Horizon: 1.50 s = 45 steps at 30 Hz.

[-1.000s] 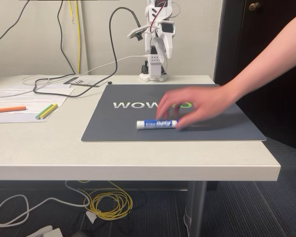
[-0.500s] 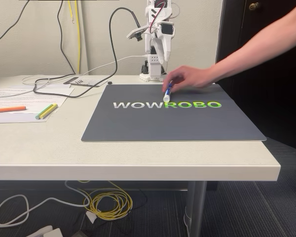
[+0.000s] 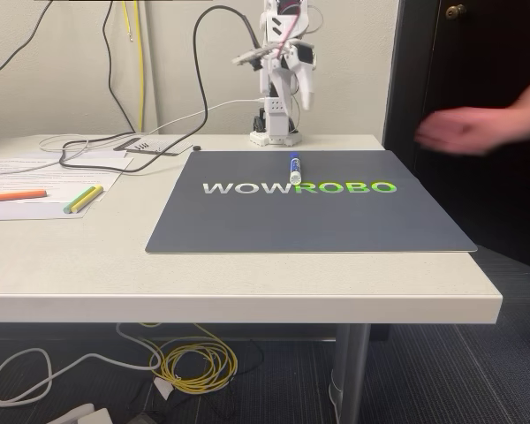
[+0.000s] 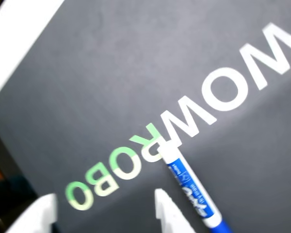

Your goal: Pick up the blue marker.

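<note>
Blue marker [image 3: 294, 168] – short, cylindrical, on smooth grey mat [image 3: 247, 225]

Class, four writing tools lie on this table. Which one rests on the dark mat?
The blue marker, lying by the mat's lettering in front of the arm's base. The orange highlighter and the yellow and green pens lie on papers at the fixed view's left.

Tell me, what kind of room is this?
Probably an office or lab. A robot arm stands on a white table with a grey WOWROBO mat, papers and cables.
</note>
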Available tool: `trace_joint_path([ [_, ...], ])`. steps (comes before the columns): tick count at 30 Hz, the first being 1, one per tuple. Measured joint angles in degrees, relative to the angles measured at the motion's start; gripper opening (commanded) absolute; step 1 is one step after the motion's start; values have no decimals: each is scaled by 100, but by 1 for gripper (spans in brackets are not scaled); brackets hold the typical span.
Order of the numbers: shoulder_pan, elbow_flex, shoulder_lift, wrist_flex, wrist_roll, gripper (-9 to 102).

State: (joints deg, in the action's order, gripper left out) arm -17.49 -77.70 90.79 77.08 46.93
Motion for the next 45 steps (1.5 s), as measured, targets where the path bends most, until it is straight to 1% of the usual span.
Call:
trace_joint_path([
  [2,-44,0,-202,-44,562,36],
  [4,-62,-9,-316,-44,896,36],
  [7,-62,-360,-352,-202,1529,36],
  [12,-53,-1925,44,-1477,2180,36],
  [18,79,-2786,272,-2048,2663,36],
  [21,88,-3647,527,-2812,2900,36],
  [24,141,-4078,615,-3199,3094,36],
  [26,141,-4588,817,-3735,3261,36],
  [28,158,-4825,923,-3946,3410,36],
  [31,229,-4992,1151,-4034,3647,31],
  [35,290,-5071,1406,-4061,3920,14],
  [36,299,-5080,1441,-4061,3999,13],
  [38,308,-5080,1468,-4069,4113,15],
  [45,475,-5142,1204,-4351,4210,34],
])
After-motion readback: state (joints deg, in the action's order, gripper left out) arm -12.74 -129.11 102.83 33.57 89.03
